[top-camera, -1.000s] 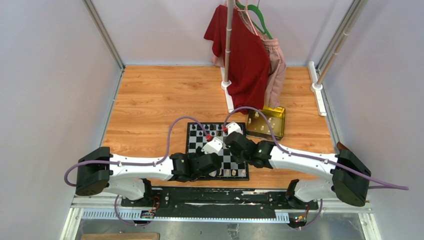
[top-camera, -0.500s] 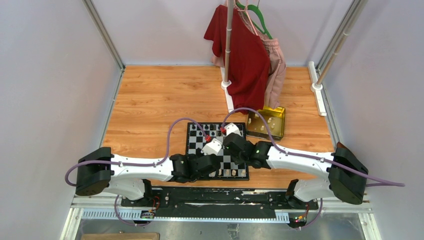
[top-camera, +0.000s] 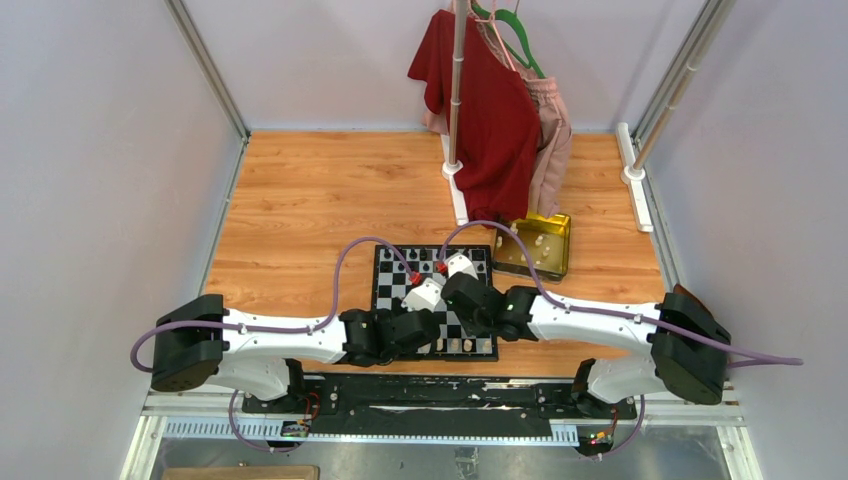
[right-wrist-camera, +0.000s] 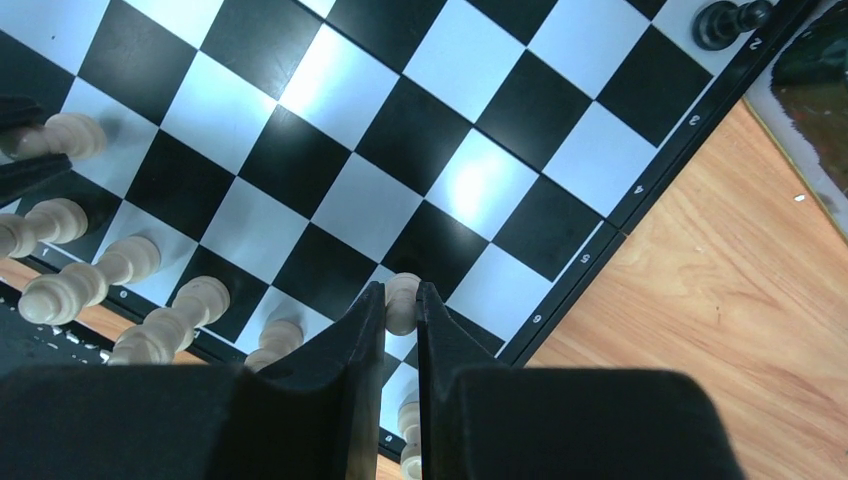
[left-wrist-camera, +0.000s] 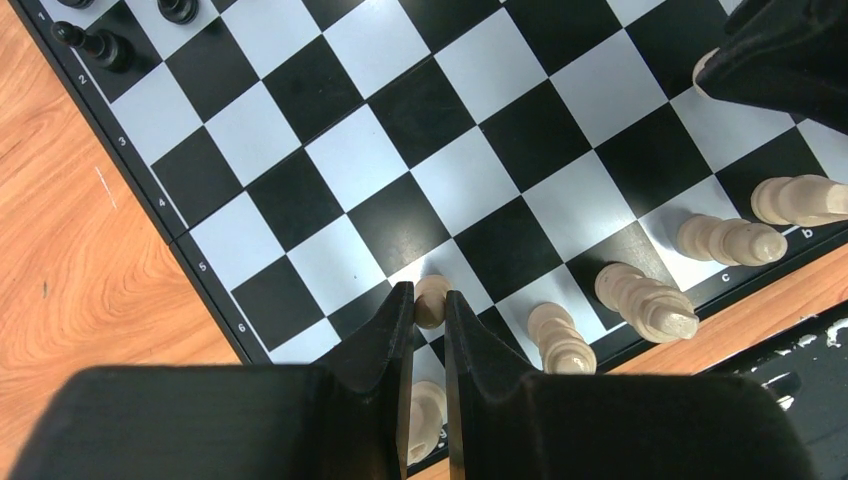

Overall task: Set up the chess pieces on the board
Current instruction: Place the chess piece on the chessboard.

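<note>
well, nearest me both arms stretch low over the near side of the board [top-camera: 388,290], one from each side, their wrists close together. the left gripper [left-wrist-camera: 428,293] is pinching the left pawn [left-wrist-camera: 432,303], a small cream one, by its head, above the squares just inside the near edge. the right gripper [right-wrist-camera: 400,290] is likewise pinching the right pawn [right-wrist-camera: 402,303], also cream, close to the board's right edge and just as near the front. whether either pawn touches the board i cannot tell. along the near rank stands a row of cream pieces [left-wrist-camera: 645,298], upright and side by side, and one more shows under each gripper. on the far ranks stand black pieces [left-wrist-camera: 100,45], small and dark. past the board's far right corner, just beside it, sits a gold tin [top-camera: 562,250] with a few more cream pieces inside. farther back a red shirt [top-camera: 490,110] and a pink garment [top-camera: 552,130] hang from a pole on the wooden table [top-camera: 300,200].
</note>
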You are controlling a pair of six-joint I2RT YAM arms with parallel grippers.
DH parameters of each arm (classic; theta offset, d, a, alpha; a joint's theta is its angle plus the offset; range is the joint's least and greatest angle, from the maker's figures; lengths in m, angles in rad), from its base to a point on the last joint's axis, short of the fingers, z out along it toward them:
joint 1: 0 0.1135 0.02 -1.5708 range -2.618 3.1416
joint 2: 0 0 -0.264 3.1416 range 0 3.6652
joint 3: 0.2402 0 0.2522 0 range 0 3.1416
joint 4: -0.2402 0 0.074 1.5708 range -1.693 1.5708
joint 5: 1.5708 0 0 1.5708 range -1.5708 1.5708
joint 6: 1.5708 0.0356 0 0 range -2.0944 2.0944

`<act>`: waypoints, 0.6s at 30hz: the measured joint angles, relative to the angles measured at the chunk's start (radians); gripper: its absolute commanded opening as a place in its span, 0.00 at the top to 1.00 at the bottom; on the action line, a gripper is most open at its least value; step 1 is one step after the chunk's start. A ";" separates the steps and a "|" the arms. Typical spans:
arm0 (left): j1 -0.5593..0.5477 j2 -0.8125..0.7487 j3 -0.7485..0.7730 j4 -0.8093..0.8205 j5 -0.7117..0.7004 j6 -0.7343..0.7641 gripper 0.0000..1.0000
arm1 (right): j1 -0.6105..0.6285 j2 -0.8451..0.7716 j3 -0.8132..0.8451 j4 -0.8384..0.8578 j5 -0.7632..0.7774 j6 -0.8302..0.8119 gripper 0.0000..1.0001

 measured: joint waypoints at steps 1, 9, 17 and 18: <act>0.000 0.000 -0.002 0.000 0.000 0.000 1.00 | 0.005 0.001 0.000 -0.002 -0.001 0.003 1.00; 0.000 0.001 -0.003 0.002 0.003 -0.004 1.00 | 0.029 0.002 0.000 -0.016 -0.002 0.021 1.00; 0.000 0.019 -0.003 0.008 0.008 -0.008 0.99 | 0.031 0.002 0.000 -0.032 -0.010 0.030 1.00; 0.000 0.024 -0.002 0.008 0.009 -0.008 0.99 | 0.031 0.002 0.000 -0.034 -0.010 0.030 1.00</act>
